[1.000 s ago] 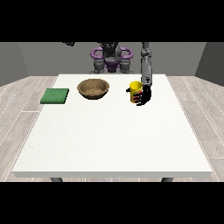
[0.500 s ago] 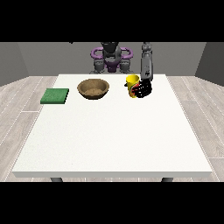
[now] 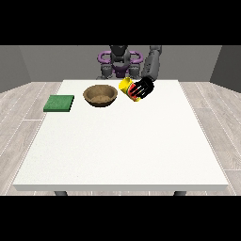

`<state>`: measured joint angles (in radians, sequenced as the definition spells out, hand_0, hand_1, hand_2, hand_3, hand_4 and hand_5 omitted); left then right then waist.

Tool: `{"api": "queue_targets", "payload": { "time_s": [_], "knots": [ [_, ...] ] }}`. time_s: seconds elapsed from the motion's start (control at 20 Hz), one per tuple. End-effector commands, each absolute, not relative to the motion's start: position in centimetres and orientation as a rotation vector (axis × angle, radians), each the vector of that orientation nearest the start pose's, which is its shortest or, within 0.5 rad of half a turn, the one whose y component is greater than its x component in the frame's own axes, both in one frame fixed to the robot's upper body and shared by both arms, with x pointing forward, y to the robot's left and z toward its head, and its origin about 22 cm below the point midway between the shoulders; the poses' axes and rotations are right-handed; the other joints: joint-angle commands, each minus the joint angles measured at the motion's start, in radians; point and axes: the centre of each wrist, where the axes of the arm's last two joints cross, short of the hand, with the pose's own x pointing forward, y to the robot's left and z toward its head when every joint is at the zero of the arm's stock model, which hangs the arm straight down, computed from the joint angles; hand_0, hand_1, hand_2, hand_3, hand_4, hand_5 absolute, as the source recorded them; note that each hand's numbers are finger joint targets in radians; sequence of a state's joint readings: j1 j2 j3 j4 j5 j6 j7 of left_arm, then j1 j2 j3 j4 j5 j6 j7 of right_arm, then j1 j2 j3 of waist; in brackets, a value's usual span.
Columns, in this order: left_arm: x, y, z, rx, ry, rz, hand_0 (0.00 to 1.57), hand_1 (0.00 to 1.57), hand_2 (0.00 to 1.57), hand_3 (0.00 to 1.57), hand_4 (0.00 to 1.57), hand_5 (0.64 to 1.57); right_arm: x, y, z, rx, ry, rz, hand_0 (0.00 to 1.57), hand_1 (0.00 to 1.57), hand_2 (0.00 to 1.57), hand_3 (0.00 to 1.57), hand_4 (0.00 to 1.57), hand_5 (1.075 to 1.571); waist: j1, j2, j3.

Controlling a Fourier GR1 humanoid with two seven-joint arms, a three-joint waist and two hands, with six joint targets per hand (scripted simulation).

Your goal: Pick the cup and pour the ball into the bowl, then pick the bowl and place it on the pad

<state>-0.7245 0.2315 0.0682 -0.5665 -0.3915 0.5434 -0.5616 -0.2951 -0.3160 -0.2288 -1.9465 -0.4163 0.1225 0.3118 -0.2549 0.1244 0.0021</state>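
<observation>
The robot hand (image 3: pixel 141 88) at the view's right is grasping the yellow cup (image 3: pixel 128 87), tilted just beside the bowl (image 3: pixel 100 95) (the ball is not visible), so it should be bringing the mouth over the bowl before tipping further.

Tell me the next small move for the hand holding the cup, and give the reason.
Probably carry the yellow cup further toward the view's left, over the wooden bowl. The hand at the view's right holds it tilted, but its mouth is beside the bowl's rim, not above it.
</observation>
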Motion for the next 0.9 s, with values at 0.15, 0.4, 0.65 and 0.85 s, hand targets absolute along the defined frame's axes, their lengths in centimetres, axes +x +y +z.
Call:
{"api": "queue_targets", "payload": {
  "time_s": [0.15,0.4,0.65,0.85],
  "knots": [
    [41.9,20.8,2.2,1.053,-1.822,-0.594,1.41,1.41,1.57,1.57,0.94,1.564,27.1,-29.0,20.2,0.193,-1.970,0.136,0.00,0.00,0.00,0.00,0.31,1.562,-0.013,0.023,-0.0016],
    [42.4,22.3,2.9,1.226,-1.800,-0.631,1.39,1.39,1.57,1.57,0.92,1.561,26.0,-27.3,19.6,0.179,-2.021,0.172,0.00,0.00,0.00,0.00,0.35,1.564,-0.040,0.069,-0.0022],
    [42.9,20.4,2.9,1.431,-1.770,-0.907,1.37,1.37,1.57,1.57,0.83,1.552,28.0,-28.9,18.2,0.173,-1.948,0.143,0.00,0.00,0.00,0.00,0.35,1.562,-0.012,-0.007,0.0007],
    [42.8,18.5,2.0,1.503,-1.650,-1.154,1.36,1.36,1.52,1.57,0.89,1.524,28.7,-28.4,17.2,0.161,-1.885,0.116,0.00,0.00,0.00,0.00,0.37,1.565,-0.002,-0.066,0.0005]
  ]
}}
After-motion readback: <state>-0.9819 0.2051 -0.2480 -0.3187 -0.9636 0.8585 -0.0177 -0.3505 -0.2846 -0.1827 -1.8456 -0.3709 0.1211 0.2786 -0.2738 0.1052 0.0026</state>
